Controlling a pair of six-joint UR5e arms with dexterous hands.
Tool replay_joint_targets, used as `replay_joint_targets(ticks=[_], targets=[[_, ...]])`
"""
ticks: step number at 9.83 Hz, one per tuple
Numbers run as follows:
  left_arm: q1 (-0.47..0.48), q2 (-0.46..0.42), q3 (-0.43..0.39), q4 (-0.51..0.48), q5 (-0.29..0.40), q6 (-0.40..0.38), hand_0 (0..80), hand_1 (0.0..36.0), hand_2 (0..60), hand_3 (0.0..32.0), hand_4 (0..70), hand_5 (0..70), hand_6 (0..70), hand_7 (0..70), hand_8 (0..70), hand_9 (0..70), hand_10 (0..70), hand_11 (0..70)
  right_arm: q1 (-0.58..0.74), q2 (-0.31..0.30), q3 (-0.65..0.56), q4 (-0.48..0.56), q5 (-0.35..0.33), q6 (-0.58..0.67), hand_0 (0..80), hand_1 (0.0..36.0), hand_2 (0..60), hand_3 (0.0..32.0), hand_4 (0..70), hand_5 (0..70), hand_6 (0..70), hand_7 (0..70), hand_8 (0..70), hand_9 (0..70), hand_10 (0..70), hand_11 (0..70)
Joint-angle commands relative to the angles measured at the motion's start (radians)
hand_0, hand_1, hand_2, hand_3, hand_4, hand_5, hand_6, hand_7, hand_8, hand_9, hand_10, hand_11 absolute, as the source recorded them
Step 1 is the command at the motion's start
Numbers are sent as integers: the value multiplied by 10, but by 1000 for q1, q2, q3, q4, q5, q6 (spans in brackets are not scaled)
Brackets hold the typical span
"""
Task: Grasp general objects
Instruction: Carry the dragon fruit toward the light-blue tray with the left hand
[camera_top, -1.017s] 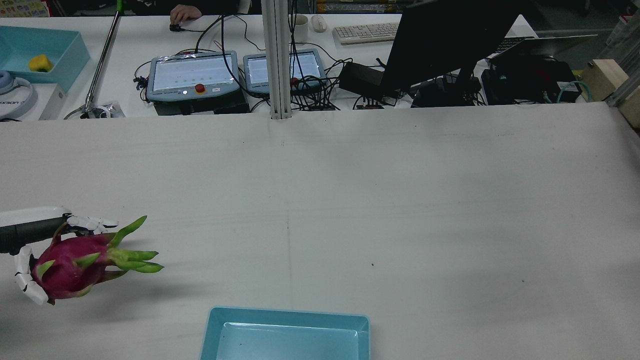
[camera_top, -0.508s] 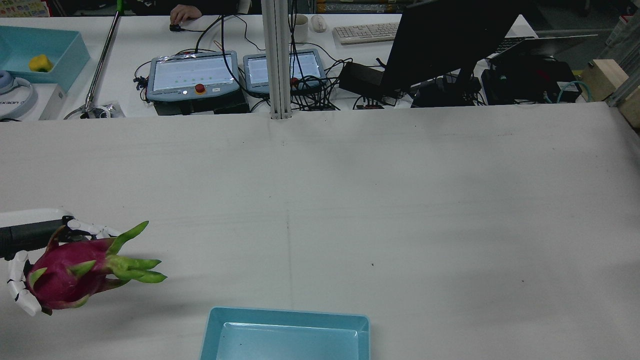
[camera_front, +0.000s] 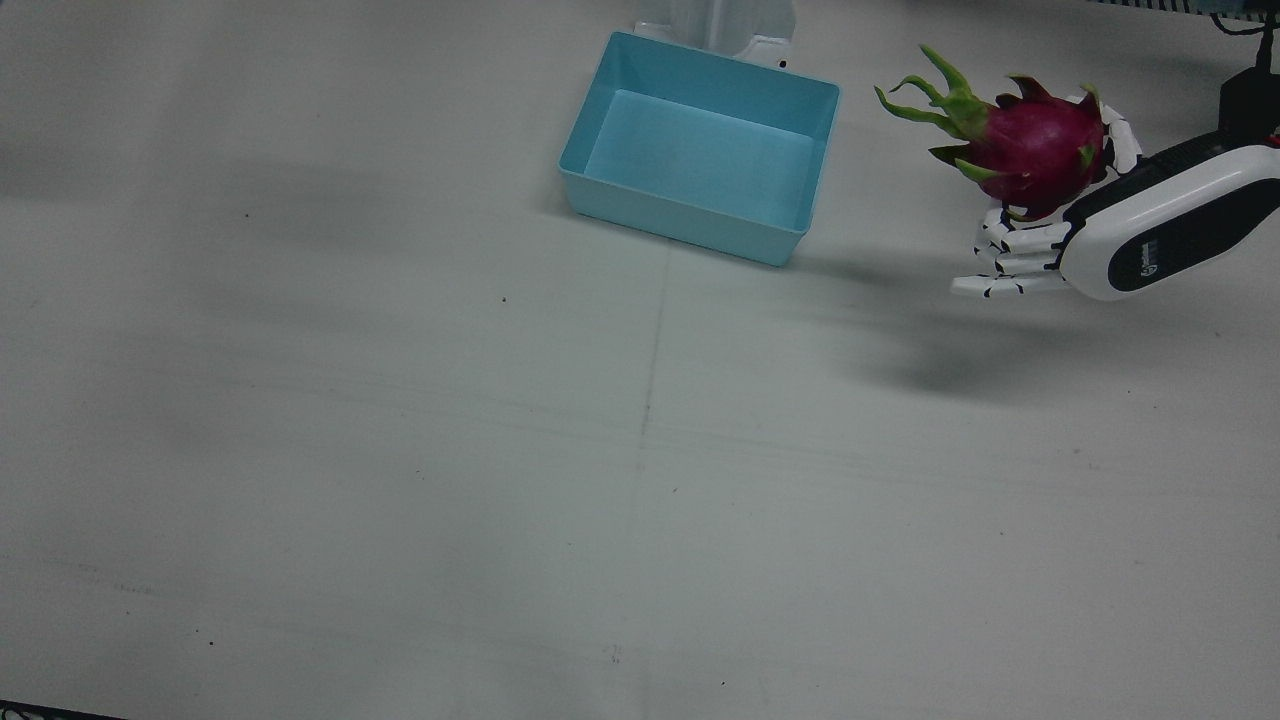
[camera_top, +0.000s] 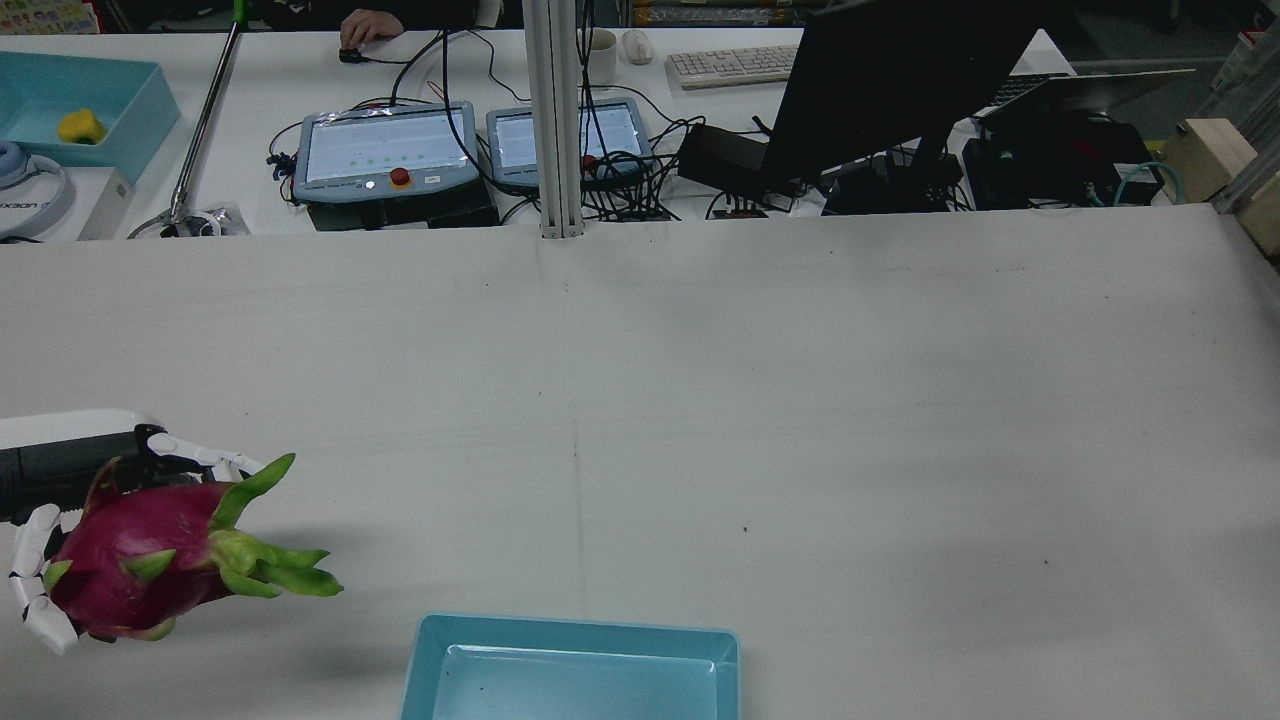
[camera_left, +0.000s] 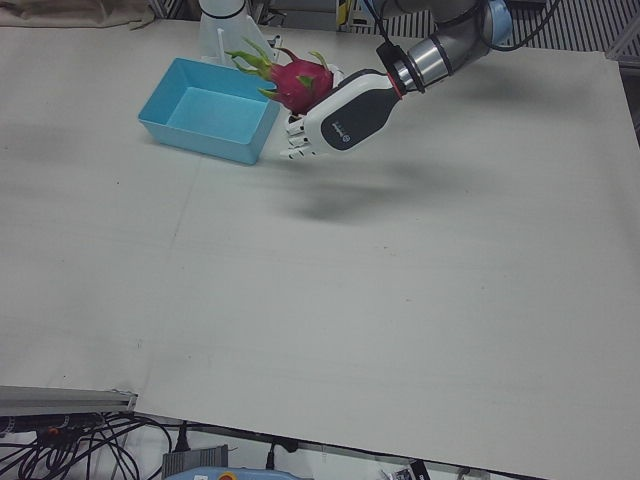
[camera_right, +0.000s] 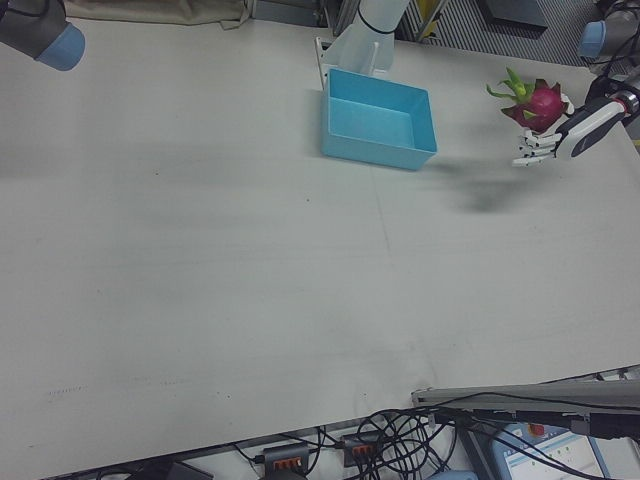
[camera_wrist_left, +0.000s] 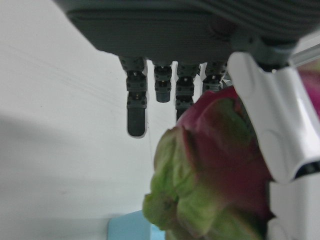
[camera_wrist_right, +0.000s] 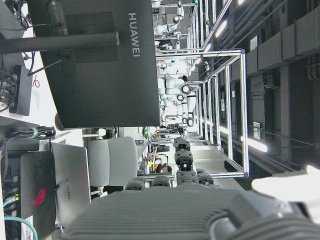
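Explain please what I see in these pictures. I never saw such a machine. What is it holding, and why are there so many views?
It is a robot with two arms, each ending in a fingered hand. Several cameras film one moment: one from behind, three from the front, one on each hand. The left hand holds a dragon fruit lifted above the white table. A blue bin, with nothing in it, stands beside. The right hand appears only in its own camera, raised, fingers apart, holding nothing there.

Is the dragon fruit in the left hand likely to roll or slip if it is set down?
The dragon fruit looks rounded, so it may roll, though its green tips could stop it. Its skin seems smooth, and the left hand cups it only partly, so slipping seems possible.
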Motion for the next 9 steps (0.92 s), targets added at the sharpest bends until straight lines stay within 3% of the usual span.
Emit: replay_joint_targets(ticks=[1,4,6,9], targets=[[59,-1,-82,0,-37,-76,704,360,600,0,700,700,318,487,130,202,291,437,0,1,0,0,0,0,0,0,0,0,0,0,0,0,0,0,0,0],[232,-13,-116,-2,-187,-108,710,360,600,0,700,700,324,493,129,201,294,441,0,0,0,0,0,0,0,0,0,0,0,0,0,0,0,0,0,0],[355,-74,-108,1,-288,-119,714,360,600,0,700,700,321,489,112,176,276,418,0,1,2,0,0,0,0,0,0,0,0,0,0,0,0,0,0,0],[412,-185,-36,12,-315,-130,653,360,600,0,700,700,306,469,96,154,261,397,0,0,0,0,0,0,0,0,0,0,0,0,0,0,0,0,0,0]])
